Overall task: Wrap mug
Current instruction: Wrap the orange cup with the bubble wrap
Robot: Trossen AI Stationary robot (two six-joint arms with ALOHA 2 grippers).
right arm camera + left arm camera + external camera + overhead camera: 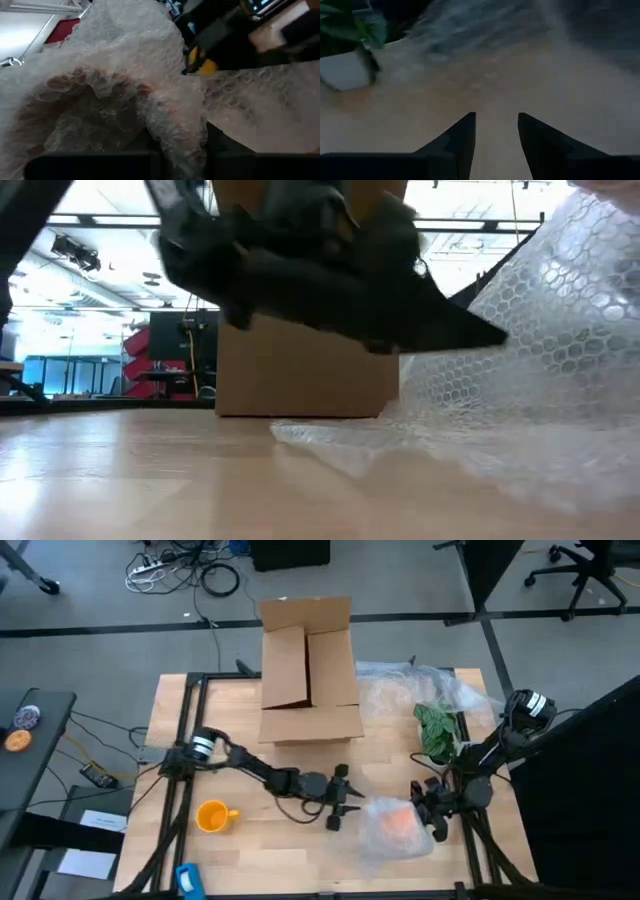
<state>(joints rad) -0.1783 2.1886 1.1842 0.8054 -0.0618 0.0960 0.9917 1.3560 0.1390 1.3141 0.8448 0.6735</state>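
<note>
Wooden table (250, 850), one mug (213, 816), one box (308, 670), left claw (341, 799) spread, right claw (428, 812) pinching bubble wrap (398, 827)

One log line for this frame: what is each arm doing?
left end effector: open, empty, mid-table | right end effector: at bubble wrap bundle, grip unclear | mug: bare, table's left

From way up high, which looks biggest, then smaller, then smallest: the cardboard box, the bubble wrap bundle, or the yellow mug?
1. cardboard box
2. bubble wrap bundle, with something orange inside
3. yellow mug, smallest by far

bubble wrap (395, 828): orange object inside, possibly a mug; right end effector (182, 150): fingers buried
</note>
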